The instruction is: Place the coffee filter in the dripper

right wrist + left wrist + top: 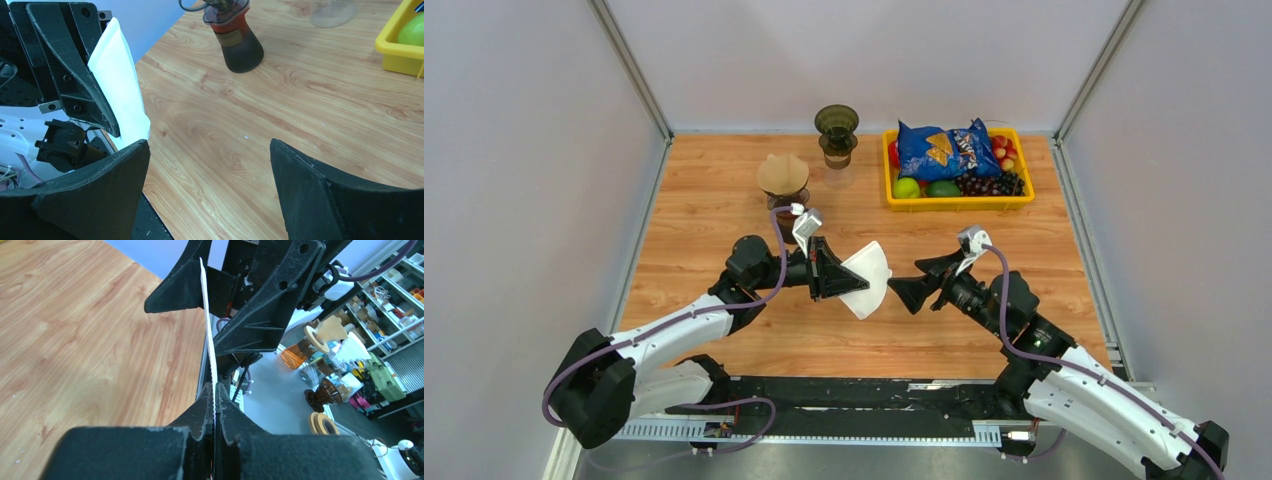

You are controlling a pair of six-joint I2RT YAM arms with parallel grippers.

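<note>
A white coffee filter (871, 278) hangs above the middle of the table, pinched at one edge by my left gripper (849, 279), which is shut on it. The left wrist view shows the filter (209, 340) edge-on, rising out of the shut left gripper (215, 401). My right gripper (904, 278) faces it from the right, open and holding nothing; its fingers (182, 287) stand just to the right of the filter's far edge. From the right gripper (210, 145), the filter (117, 80) is at the left. The dark dripper (836, 128) stands at the back centre.
A carafe with a brown filter on top (783, 180) stands left of the dripper, and shows as a dark carafe (239, 37) from the right wrist. A yellow basket (959, 203) at the back right holds a blue chip bag (944, 148) and fruit.
</note>
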